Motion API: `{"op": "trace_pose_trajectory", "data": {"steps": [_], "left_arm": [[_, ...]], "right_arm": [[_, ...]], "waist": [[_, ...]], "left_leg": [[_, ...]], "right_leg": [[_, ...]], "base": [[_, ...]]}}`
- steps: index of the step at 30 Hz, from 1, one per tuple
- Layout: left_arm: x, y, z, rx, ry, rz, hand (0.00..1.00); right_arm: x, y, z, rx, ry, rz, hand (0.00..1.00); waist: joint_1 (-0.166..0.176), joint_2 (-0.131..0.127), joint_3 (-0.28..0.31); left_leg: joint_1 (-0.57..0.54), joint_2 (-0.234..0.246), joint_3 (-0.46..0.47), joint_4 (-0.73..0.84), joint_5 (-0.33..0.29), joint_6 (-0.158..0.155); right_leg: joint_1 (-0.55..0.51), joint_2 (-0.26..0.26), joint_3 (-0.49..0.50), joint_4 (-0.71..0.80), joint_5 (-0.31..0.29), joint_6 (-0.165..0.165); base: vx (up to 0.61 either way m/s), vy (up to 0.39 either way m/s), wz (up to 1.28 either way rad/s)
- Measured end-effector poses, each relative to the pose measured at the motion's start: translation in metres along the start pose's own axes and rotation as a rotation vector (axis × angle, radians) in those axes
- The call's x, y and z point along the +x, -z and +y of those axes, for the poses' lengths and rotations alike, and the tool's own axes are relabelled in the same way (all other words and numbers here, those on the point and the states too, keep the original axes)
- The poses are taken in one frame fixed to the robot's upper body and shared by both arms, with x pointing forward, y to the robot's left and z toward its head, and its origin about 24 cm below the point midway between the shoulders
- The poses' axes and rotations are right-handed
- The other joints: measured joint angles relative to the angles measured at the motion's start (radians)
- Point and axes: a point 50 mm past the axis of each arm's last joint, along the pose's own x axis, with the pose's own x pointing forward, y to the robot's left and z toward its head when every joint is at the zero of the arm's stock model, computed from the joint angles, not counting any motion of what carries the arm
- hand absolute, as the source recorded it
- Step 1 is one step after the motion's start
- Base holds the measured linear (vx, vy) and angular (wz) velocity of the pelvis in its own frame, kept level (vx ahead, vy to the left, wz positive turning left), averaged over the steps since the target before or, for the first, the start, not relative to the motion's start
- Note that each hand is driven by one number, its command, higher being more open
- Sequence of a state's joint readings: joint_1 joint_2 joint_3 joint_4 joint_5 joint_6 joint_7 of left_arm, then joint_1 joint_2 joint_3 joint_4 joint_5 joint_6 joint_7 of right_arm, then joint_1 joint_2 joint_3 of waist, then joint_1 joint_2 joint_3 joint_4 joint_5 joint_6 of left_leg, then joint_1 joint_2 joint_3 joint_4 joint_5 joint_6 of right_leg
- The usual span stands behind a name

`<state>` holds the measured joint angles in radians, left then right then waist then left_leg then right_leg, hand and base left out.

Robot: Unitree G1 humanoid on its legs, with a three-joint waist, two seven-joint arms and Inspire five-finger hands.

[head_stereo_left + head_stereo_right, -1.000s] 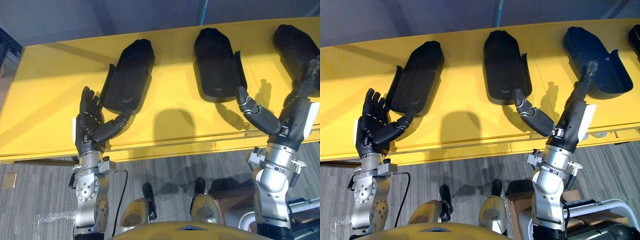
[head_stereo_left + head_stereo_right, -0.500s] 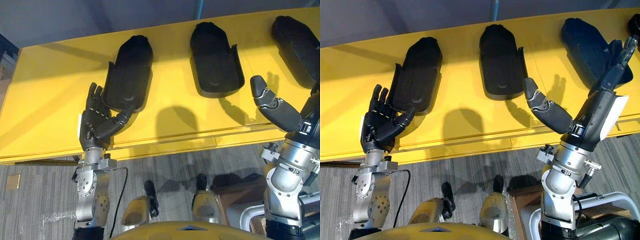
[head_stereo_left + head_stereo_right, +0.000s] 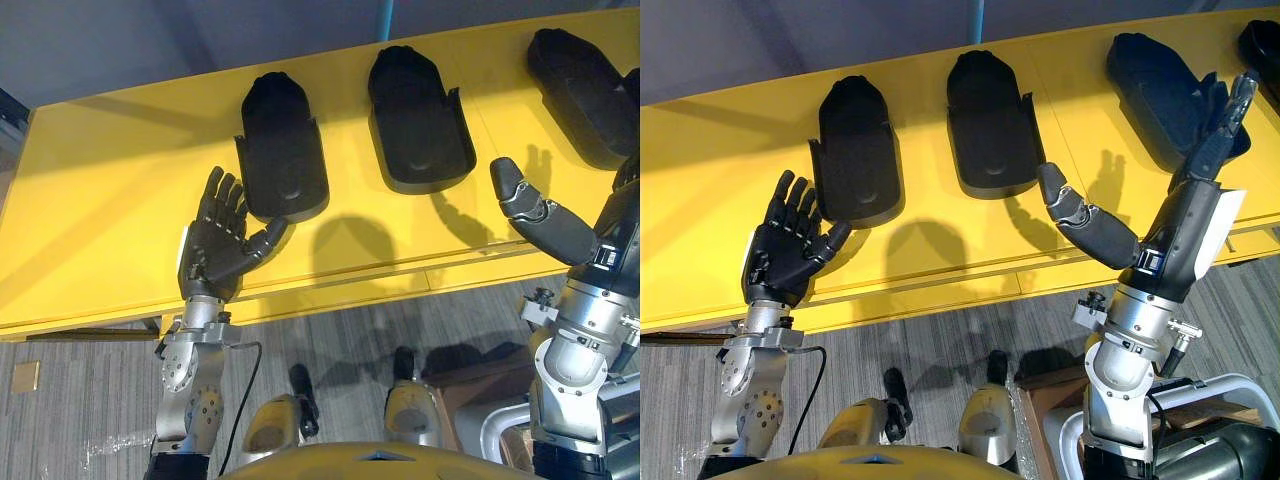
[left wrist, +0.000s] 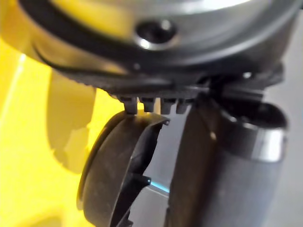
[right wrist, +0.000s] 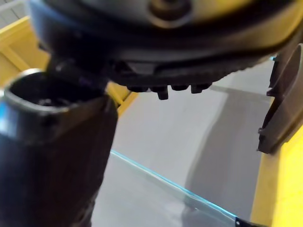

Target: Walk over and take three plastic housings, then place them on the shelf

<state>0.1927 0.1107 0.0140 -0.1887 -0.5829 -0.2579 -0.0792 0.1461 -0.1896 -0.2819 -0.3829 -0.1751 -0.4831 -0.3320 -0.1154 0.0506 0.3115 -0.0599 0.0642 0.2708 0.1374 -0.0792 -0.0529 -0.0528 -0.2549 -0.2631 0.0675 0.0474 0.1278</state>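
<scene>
Three matte black plastic housings (image 3: 415, 120), long shells rounded at the far end with low side walls, lie in a row on the yellow worktop (image 3: 100, 200). The left hand (image 3: 215, 250), fingers spread wide, is just beside the left housing (image 3: 284, 150). The right hand (image 3: 1180, 230), fingers straight, rises near the right housing (image 3: 580, 85).

three black plastic housings on one yellow table (image 3: 700, 220): left housing (image 3: 855, 160), middle housing (image 3: 985, 125), right housing (image 3: 1155, 90). a fourth dark shape (image 3: 1265, 40), cut off at the far right edge; kind cannot be told. two dark hands: left hand (image 3: 785, 255), right hand (image 3: 1180, 215).
</scene>
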Motion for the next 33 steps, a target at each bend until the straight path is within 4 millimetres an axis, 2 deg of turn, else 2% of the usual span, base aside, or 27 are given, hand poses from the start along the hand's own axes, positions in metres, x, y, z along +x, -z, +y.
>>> {"op": "trace_pose_trajectory", "data": {"steps": [5,7,9,10,14,16,19,22,23,25,27,33], "left_arm": [[-0.002,-0.009,0.011,0.190,-0.284,-0.094,1.00],[-0.006,-0.019,0.018,0.265,-0.431,-0.184,1.00],[-0.008,-0.032,0.019,0.307,-0.492,-0.272,1.00],[-0.009,-0.040,0.016,0.327,-0.505,-0.329,1.00],[-0.012,-0.057,0.000,0.379,-0.443,-0.448,1.00],[-0.014,-0.063,-0.005,0.396,-0.398,-0.483,1.00],[-0.018,-0.061,-0.005,0.440,-0.379,-0.464,1.00],[-0.021,-0.058,-0.005,0.458,-0.348,-0.435,1.00],[-0.023,-0.056,-0.005,0.471,-0.330,-0.421,1.00],[-0.023,-0.056,-0.005,0.474,-0.324,-0.417,1.00],[-0.023,-0.056,-0.006,0.480,-0.304,-0.410,1.00],[-0.029,-0.053,-0.003,0.495,-0.303,-0.381,1.00]], "right_arm": [[-0.004,-0.003,0.002,0.111,-0.087,0.007,1.00],[-0.008,-0.003,0.010,0.202,-0.154,0.033,1.00],[-0.009,-0.005,0.019,0.234,-0.216,0.030,1.00],[-0.011,-0.007,0.025,0.256,-0.252,0.031,1.00],[-0.010,-0.012,0.050,0.338,-0.373,0.025,1.00],[-0.003,-0.018,0.064,0.410,-0.427,0.001,1.00],[0.003,-0.020,0.077,0.446,-0.453,0.011,1.00],[0.005,-0.013,0.093,0.453,-0.504,0.087,1.00],[-0.003,-0.004,0.102,0.442,-0.549,0.181,1.00],[-0.009,0.004,0.109,0.428,-0.582,0.251,1.00],[-0.023,0.020,0.117,0.401,-0.629,0.380,1.00],[-0.042,0.037,0.117,0.391,-0.653,0.541,1.00]], "waist": [[0.002,0.003,-0.003],[0.007,0.006,-0.014],[0.013,0.006,-0.020],[0.028,0.004,-0.031],[0.063,-0.006,-0.077],[0.083,-0.022,-0.105],[0.093,-0.042,-0.125],[0.113,-0.066,-0.152],[0.119,-0.072,-0.160],[0.120,-0.073,-0.161],[0.120,-0.068,-0.166],[0.118,-0.065,-0.168]], "left_leg": [[0.011,0.000,-0.007,0.001,0.000,0.000],[0.021,0.000,-0.018,-0.002,-0.001,-0.001],[0.022,0.000,-0.031,-0.002,0.000,0.000],[0.023,0.001,-0.037,-0.003,0.001,0.000],[0.037,0.000,-0.064,-0.010,0.006,0.000],[0.046,-0.004,-0.085,-0.027,0.023,0.001],[0.080,-0.010,-0.103,-0.062,0.042,-0.001],[0.106,-0.019,-0.112,-0.126,0.065,0.000],[0.121,-0.020,-0.110,-0.160,0.083,0.003],[0.132,-0.019,-0.104,-0.181,0.094,0.006],[0.144,-0.018,-0.101,-0.218,0.117,0.006],[0.137,-0.010,-0.097,-0.226,0.131,0.002]], "right_leg": [[0.019,0.000,-0.007,-0.004,0.003,0.005],[0.043,0.002,-0.018,-0.018,0.006,0.008],[0.056,0.002,-0.035,-0.019,0.006,0.009],[0.060,0.002,-0.041,-0.020,0.006,0.009],[0.090,0.003,-0.068,-0.023,0.006,0.008],[0.107,0.002,-0.093,-0.023,0.008,0.010],[0.140,0.002,-0.106,-0.029,0.009,0.011],[0.148,-0.001,-0.119,-0.037,0.011,0.013],[0.153,0.000,-0.122,-0.037,0.011,0.013],[0.158,0.000,-0.125,-0.037,0.011,0.013],[0.159,0.001,-0.134,-0.039,0.011,0.013],[0.159,0.011,-0.143,-0.055,0.010,0.012]], "base": [[-0.01,-0.003,0.02],[-0.02,-0.008,0.10],[-0.03,-0.014,0.19],[-0.03,-0.015,0.18],[-0.01,-0.006,0.22],[0.00,-0.005,0.25],[-0.01,-0.003,0.20],[-0.04,0.002,0.14],[-0.06,0.004,0.11],[-0.04,0.001,0.12],[-0.04,-0.002,0.12],[-0.01,-0.002,0.03]]}}
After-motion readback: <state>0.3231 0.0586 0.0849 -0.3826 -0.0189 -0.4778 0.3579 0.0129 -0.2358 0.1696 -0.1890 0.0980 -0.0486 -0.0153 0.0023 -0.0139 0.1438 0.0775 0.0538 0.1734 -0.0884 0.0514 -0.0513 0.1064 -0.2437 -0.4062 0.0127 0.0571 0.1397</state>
